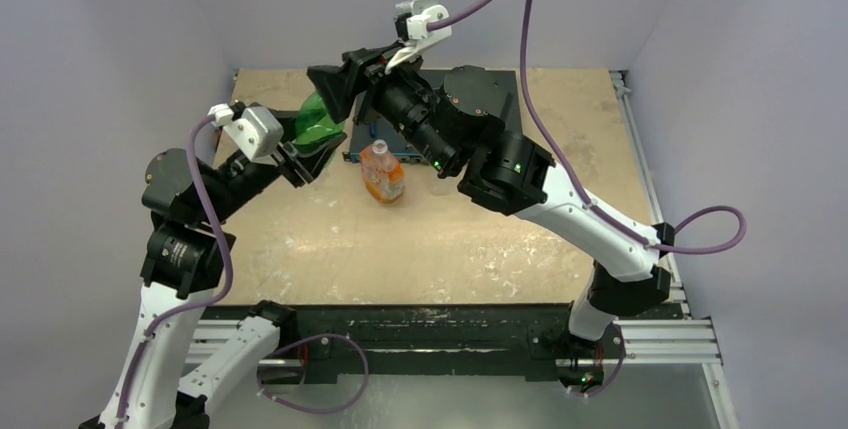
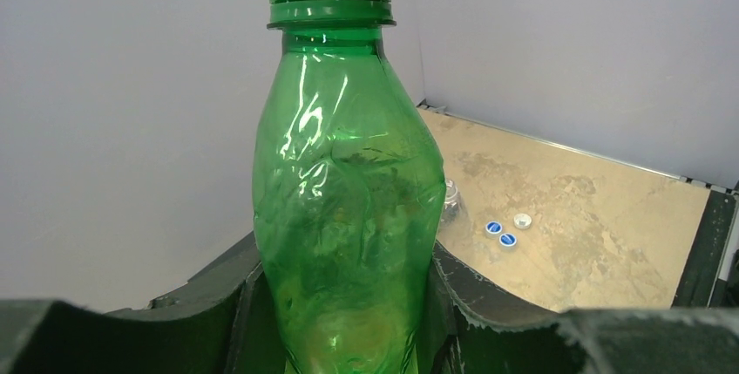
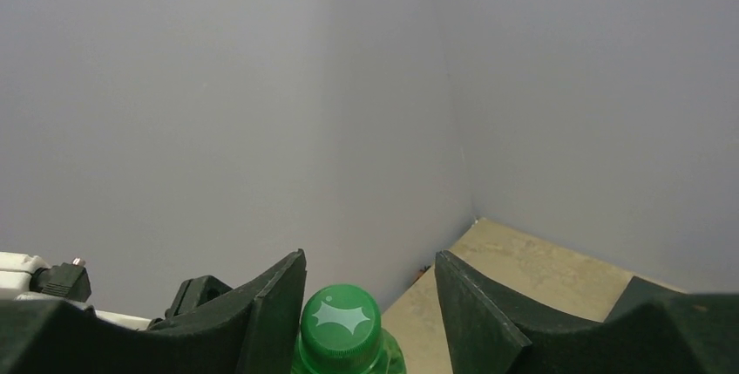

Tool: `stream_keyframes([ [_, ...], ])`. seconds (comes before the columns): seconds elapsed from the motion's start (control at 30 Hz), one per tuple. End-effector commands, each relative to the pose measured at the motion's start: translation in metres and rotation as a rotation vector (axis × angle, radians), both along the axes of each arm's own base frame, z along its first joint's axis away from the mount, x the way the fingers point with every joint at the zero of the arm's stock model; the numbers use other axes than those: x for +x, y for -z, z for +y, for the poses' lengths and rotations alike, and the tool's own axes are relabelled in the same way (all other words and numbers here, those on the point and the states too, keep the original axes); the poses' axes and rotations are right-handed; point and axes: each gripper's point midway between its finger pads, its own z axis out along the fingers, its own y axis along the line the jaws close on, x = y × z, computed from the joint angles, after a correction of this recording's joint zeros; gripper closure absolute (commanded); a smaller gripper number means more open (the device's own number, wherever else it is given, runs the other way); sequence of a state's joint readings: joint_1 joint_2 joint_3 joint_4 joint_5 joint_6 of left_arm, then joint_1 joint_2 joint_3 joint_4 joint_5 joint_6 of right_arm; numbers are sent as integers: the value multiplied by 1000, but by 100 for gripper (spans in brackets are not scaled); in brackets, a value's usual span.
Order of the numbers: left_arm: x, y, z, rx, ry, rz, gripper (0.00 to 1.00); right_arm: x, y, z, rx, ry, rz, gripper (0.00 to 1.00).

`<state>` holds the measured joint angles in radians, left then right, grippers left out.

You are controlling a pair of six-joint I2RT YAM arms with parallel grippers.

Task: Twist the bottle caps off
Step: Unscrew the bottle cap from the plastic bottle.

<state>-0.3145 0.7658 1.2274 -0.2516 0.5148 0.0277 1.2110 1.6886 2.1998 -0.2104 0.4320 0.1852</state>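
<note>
Left tool (image 2: 347,304) pinches green bottle (image 2: 344,173) by its body, raised above surface (image 2: 601,208). Right tool (image 3: 370,304) spread, fingers (image 3: 279,304) either side of green cap (image 3: 340,322), still screwed on. Three loose caps (image 2: 508,240) lie on surface beyond.

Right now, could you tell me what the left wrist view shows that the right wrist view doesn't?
Only the left wrist: the green bottle clamped in the left end effector, and three loose caps on the table. Only the right wrist: the green cap's marked top, between the fingers of the open right end effector. Both: the green cap and the table.
</note>
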Motion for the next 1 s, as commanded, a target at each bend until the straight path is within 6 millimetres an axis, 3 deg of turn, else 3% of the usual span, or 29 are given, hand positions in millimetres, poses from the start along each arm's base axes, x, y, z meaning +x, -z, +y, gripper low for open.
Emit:
stream_keyframes([
  [0.0,2,-7,1,-19,-6,-25,100,-4,-23,-11,74,7,-22,43],
  [0.13,1,-8,1,-20,-7,-28,100,-7,-25,-7,91,-20,-18,52],
  [0.3,0,-8,1,-21,-7,-30,100,-4,-17,3,63,-23,9,38],
  [0.43,0,-9,1,-22,-8,-33,100,-3,-14,4,67,-22,20,39],
  [0.63,-1,-10,2,-24,-9,-37,100,-3,-17,3,91,-38,24,55],
  [0.8,-2,-10,3,-26,-12,-41,100,-3,-16,5,101,-57,32,75],
  [0.9,-3,-12,3,-29,-12,-45,100,-3,-13,9,90,-67,38,77],
  [0.97,-3,-13,3,-32,-12,-48,100,-2,-11,11,89,-68,46,99],
])
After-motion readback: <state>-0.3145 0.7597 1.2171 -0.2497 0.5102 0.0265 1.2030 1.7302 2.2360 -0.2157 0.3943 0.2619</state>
